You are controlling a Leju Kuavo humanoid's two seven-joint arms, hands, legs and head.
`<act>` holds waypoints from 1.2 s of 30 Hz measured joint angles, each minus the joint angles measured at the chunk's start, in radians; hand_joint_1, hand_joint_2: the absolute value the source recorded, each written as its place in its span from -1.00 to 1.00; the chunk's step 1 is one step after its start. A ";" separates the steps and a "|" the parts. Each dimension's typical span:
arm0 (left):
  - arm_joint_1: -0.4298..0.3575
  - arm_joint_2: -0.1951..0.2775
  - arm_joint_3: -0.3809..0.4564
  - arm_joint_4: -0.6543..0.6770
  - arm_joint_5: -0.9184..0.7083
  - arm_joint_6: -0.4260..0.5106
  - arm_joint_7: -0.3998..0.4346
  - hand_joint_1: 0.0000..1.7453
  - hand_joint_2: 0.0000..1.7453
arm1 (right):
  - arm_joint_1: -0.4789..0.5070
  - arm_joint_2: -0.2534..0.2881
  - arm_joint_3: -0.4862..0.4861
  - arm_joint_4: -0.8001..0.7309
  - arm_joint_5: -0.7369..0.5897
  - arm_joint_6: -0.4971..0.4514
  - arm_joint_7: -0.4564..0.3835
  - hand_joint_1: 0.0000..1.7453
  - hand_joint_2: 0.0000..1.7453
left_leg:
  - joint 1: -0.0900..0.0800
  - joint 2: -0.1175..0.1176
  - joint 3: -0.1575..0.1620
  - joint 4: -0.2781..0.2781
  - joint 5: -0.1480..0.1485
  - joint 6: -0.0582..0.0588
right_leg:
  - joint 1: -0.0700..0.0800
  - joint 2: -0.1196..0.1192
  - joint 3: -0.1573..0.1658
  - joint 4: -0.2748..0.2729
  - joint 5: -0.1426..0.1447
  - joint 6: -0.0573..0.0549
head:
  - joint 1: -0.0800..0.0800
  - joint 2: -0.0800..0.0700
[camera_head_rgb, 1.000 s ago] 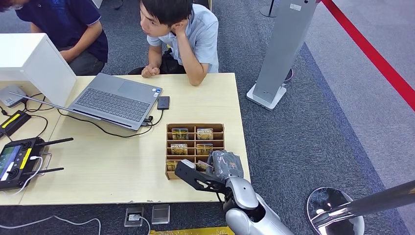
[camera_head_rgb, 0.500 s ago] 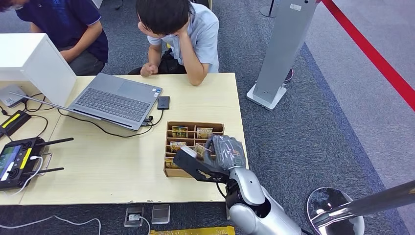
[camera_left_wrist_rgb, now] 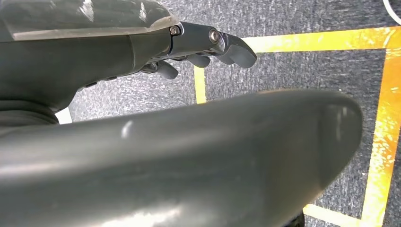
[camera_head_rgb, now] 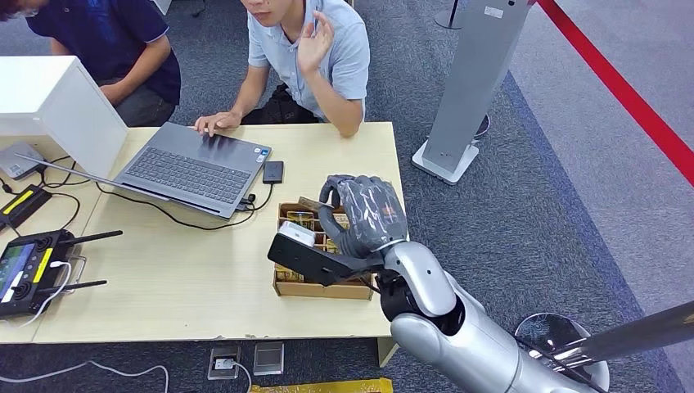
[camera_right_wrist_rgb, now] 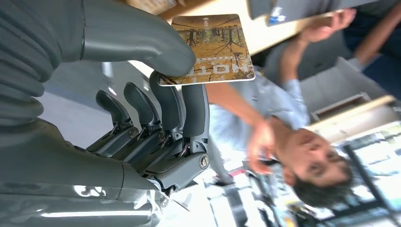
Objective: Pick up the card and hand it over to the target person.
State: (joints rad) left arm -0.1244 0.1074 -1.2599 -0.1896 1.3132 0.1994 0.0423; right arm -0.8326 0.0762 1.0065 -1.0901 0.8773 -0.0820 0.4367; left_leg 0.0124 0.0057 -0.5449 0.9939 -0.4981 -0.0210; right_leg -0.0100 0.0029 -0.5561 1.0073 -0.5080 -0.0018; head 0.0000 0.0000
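right hand (camera_head_rgb: 360,217) pinches the card (camera_right_wrist_rgb: 213,47) thumb-underneath over the wooden card box (camera_head_rgb: 315,286), so it juts toward the person in the light blue shirt (camera_head_rgb: 327,49), probably for handover; left hand (camera_left_wrist_rgb: 208,47) hangs over the floor, holding nothing; I cannot tell whether its fingers are curled in.

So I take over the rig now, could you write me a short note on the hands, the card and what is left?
Right hand: pinches one card between thumb and fingers, raised above the card box.
Left hand: hangs over the floor, holds nothing; fingers curled in or not, I cannot tell.
Box stays on the table with other cards in it.
Done: card picked up.
Left: reach across to the person in the light shirt, whose one hand is raised, and hand over the card.
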 joint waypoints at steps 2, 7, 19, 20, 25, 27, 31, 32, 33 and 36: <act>-0.004 0.002 -0.015 0.000 -0.009 -0.005 -0.005 -1.00 -1.00 | -0.091 0.060 0.017 0.177 0.004 -0.026 -0.037 0.78 1.00 | 0.000 0.000 0.000 0.000 0.000 0.000 | 0.000 0.000 0.000 0.001 0.000 0.000 | 0.000 0.000; -0.016 0.005 -0.025 0.002 -0.006 -0.008 0.003 -1.00 -1.00 | -0.235 0.167 0.060 0.482 0.013 -0.065 -0.121 0.78 1.00 | 0.000 -0.001 0.000 0.001 0.000 0.000 | 0.000 -0.001 0.000 0.003 -0.001 0.000 | 0.000 0.000; -0.002 0.003 -0.024 0.001 0.015 -0.012 -0.001 -1.00 -1.00 | -0.294 0.225 0.154 0.712 0.098 -0.072 -0.136 0.78 1.00 | 0.000 -0.007 -0.001 0.000 0.000 0.000 | 0.000 -0.008 0.002 0.001 -0.002 0.001 | 0.000 0.000; -0.002 0.003 -0.024 0.001 0.016 -0.014 0.003 -1.00 -1.00 | -0.291 0.225 0.159 0.716 0.101 -0.070 -0.138 0.78 1.00 | 0.000 -0.007 -0.001 0.001 0.000 0.000 | 0.000 -0.008 0.002 0.001 -0.002 0.001 | 0.000 0.000; -0.002 0.003 -0.031 0.001 0.013 -0.021 0.012 -1.00 -1.00 | -0.281 0.225 0.163 0.725 0.101 -0.071 -0.141 -1.00 1.00 | 0.000 -0.008 -0.002 0.001 0.000 0.000 | 0.000 -0.009 0.001 0.001 -0.002 0.000 | 0.000 0.000; -0.003 0.002 -0.032 0.000 0.015 -0.019 0.013 -1.00 -1.00 | -0.284 0.224 0.156 0.722 0.094 -0.082 -0.145 -1.00 1.00 | 0.000 -0.008 -0.003 0.002 0.000 0.000 | 0.000 -0.009 0.001 0.001 -0.003 0.000 | 0.000 0.000; -0.002 0.001 -0.025 0.000 0.026 -0.013 -0.001 -1.00 -1.00 | -0.307 0.215 0.128 0.699 0.070 -0.113 -0.154 -1.00 1.00 | 0.000 -0.008 -0.003 0.003 0.000 0.000 | 0.000 -0.009 0.000 0.002 -0.003 0.000 | 0.000 0.000; -0.002 0.001 -0.024 0.000 0.029 -0.012 -0.004 -1.00 -1.00 | -0.315 0.210 0.120 0.689 0.062 -0.120 -0.156 -1.00 1.00 | 0.000 -0.008 -0.004 0.003 0.000 0.000 | 0.000 -0.009 -0.001 0.003 -0.003 0.000 | 0.000 0.000; -0.002 0.000 -0.023 -0.001 0.031 -0.011 -0.007 -1.00 -1.00 | -0.322 0.204 0.113 0.677 0.056 -0.128 -0.159 -1.00 1.00 | 0.000 -0.008 -0.004 0.003 0.000 0.000 | 0.000 -0.009 -0.001 0.003 -0.003 0.001 | 0.000 0.000; -0.002 -0.002 -0.019 0.000 0.040 -0.009 -0.013 -1.00 -1.00 | -0.339 0.179 0.089 0.625 0.038 -0.157 -0.166 -1.00 1.00 | 0.000 -0.009 -0.005 0.004 0.000 0.000 | 0.000 -0.009 -0.001 0.003 -0.003 0.001 | 0.000 0.000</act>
State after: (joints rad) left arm -0.1266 0.1058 -1.2786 -0.1901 1.3533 0.1907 0.0292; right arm -1.1719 0.2555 1.0953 -0.4655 0.9153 -0.2388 0.2703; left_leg 0.0128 -0.0029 -0.5497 0.9976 -0.4984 -0.0206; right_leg -0.0096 -0.0061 -0.5575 1.0103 -0.5110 -0.0011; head 0.0000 0.0000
